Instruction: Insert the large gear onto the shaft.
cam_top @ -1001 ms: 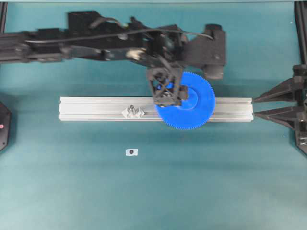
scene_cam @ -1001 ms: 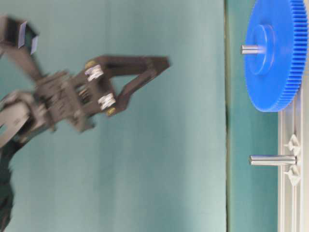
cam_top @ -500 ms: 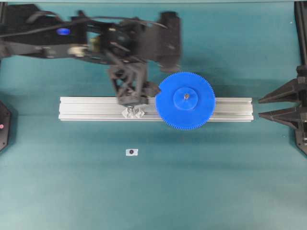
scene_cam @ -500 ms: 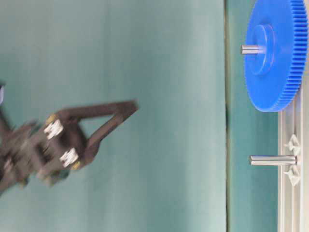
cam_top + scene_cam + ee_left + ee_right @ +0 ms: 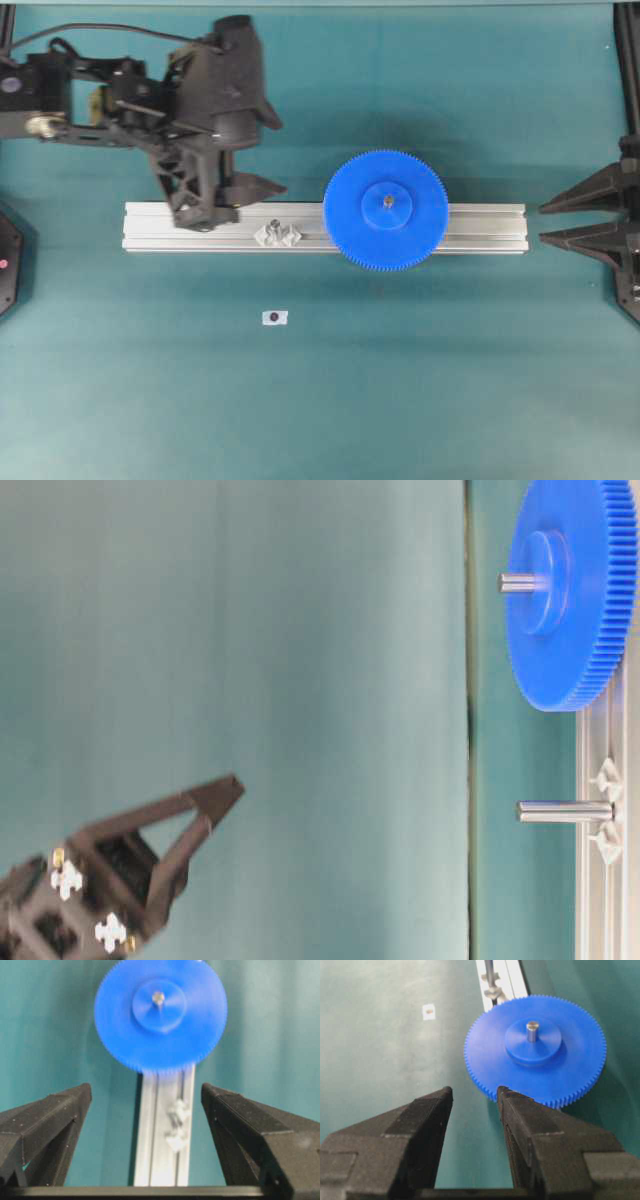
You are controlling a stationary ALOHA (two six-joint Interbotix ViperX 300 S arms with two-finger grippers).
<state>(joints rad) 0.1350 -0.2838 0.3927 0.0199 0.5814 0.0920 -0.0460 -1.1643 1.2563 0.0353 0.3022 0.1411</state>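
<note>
The left tool point(image 5: 245, 160) stands wide open and holds nothing, above the aluminium rail's point(image 5: 480, 226) left end. The right tool point(image 5: 545, 223), open and empty too, sits off the rail's right end. At three o'clock from the left tool, the large gear point(image 5: 386, 210) sits on the shaft point(image 5: 386, 201), whose tip pokes through the hub. A second pin point(image 5: 274, 226) stands bare between them.

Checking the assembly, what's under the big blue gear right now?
The large gear lies on the aluminium rail, with the shaft poking up through its hub. The shaft's mounts underneath are covered.
</note>
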